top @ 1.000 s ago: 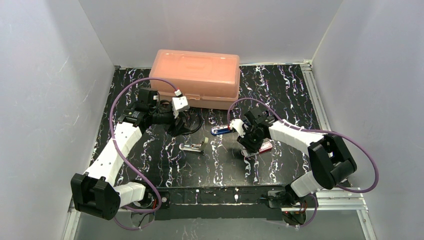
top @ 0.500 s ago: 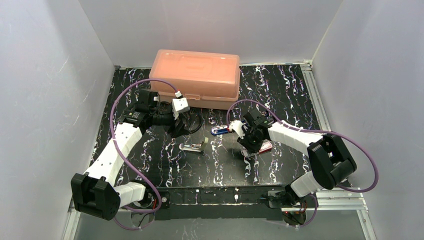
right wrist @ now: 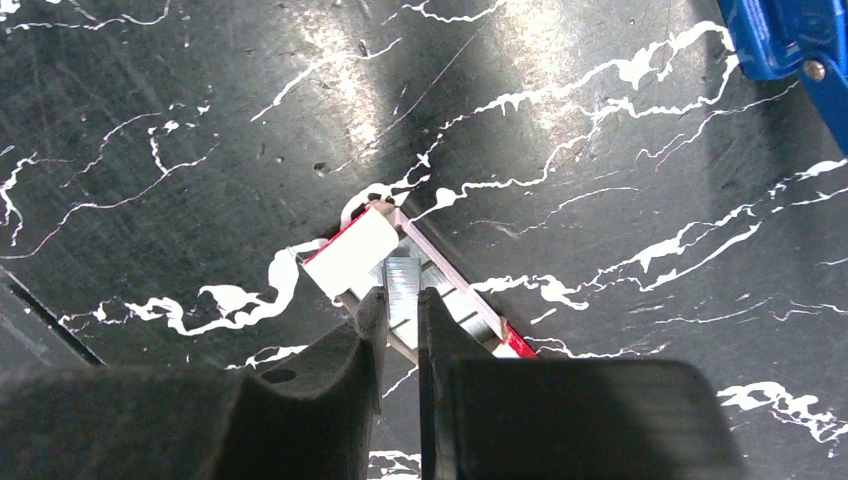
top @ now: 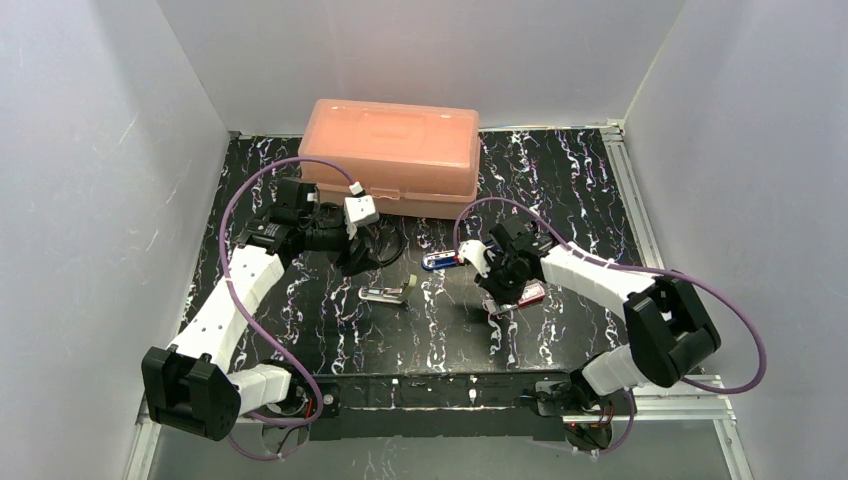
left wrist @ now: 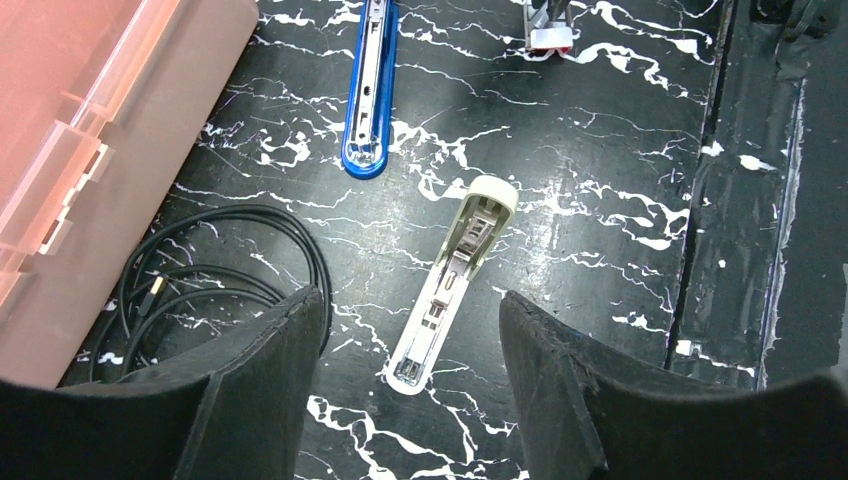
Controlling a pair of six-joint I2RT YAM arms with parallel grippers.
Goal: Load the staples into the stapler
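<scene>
— Changed since a second ago?
— Narrowed to a tight pinch at the right gripper [right wrist: 400, 312]. Shifted slightly outward at that arm's elbow. Held as before on the left.
— Posed how, on the right?
— Reaching in over the black marbled table [top: 570, 190] from the right side, wrist bent down onto the staple box [right wrist: 350, 255], near the blue stapler [top: 441, 261].
— Gripping anything?
— Clamped on a silvery strip of staples [right wrist: 402, 280] inside the box, with the fingers [right wrist: 365, 335] pressed on either side of it.
— And the left gripper [left wrist: 412, 303]?
— Spread wide, holding nothing, hovering above the cream stapler [left wrist: 452, 285]. Lying close by: a coiled black cable [left wrist: 210, 250] and the orange case [top: 392, 150].
— Located where, that box?
— Flat on the table, right of the cream stapler, under the right wrist.
</scene>
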